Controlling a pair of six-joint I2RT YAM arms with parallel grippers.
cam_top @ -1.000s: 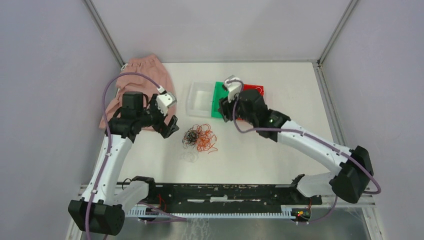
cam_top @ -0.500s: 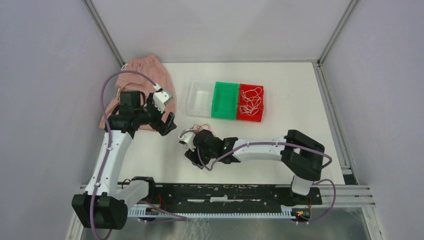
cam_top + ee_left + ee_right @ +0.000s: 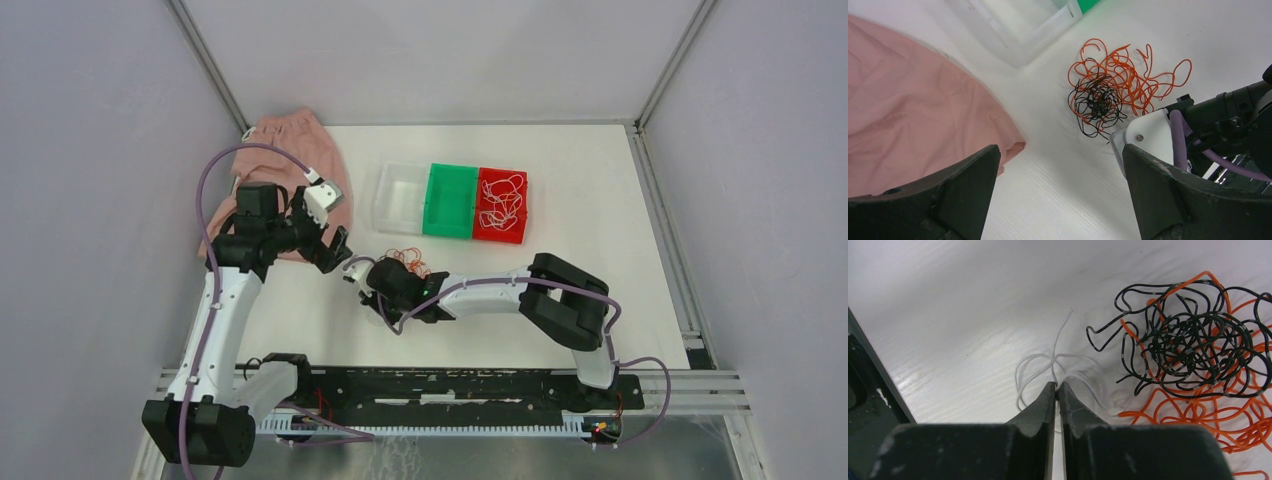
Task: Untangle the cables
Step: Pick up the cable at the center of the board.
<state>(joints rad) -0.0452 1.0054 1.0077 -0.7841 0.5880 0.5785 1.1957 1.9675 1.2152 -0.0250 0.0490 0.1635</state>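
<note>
Check the right fingers (image 3: 1035,415) first: they are closed on a thin white cable (image 3: 1034,362), pinching it at the tips low over the tabletop (image 3: 948,300). The strand's loops fan out on either side of the tips. Just beside it lies the main tangle — a black clump (image 3: 1193,345) knotted into orange-red cables (image 3: 1193,412). In the top view you find this tangle near the middle of the tabletop, on the near side of a row of three containers: a clear bin (image 3: 400,198), a green bin (image 3: 451,200) and a red bin (image 3: 500,237). The red bin holds more white cables (image 3: 498,208). The left fingers (image 3: 963,175) stand wide open and hold nothing — they hover between the pink cloth (image 3: 913,110) and the tangle.
</note>
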